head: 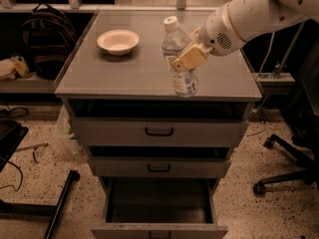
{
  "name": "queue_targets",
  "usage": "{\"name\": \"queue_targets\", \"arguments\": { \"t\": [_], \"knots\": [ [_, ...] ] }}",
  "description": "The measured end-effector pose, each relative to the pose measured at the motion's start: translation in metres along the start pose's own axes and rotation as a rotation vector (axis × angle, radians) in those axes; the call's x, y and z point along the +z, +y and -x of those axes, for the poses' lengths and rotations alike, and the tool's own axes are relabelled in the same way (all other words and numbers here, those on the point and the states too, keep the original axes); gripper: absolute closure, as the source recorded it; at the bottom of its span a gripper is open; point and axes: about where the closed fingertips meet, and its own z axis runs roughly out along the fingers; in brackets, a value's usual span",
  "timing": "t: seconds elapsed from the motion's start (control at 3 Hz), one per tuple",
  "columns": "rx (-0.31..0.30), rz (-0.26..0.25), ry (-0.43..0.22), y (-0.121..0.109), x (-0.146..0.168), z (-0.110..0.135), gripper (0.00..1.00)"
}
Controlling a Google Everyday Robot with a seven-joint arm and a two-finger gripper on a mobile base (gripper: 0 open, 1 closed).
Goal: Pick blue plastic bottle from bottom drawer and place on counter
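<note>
Fingers of our tan gripper [189,59] clamp the small clear blue-labelled plastic bottle [183,82], held near-upright, base near the front edge of the grey metal counter [129,71].

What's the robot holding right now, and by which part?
The hand, over the front right of the counter, grips the blue plastic bottle around the middle of its body.
</note>
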Motion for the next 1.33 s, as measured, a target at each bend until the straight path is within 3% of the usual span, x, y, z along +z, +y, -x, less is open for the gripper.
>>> {"name": "queue_targets", "arguments": {
  "t": [0.33,0.67,1.33],
  "knots": [
    [-0.004,0.0,-0.004,-0.001,0.003,0.001,1.0],
    [-0.021,-0.023,-0.03,-0.017,0.012,0.007,1.0],
    [-0.056,-0.106,-0.1,-0.068,0.025,0.024,1.0]
  ]
}}
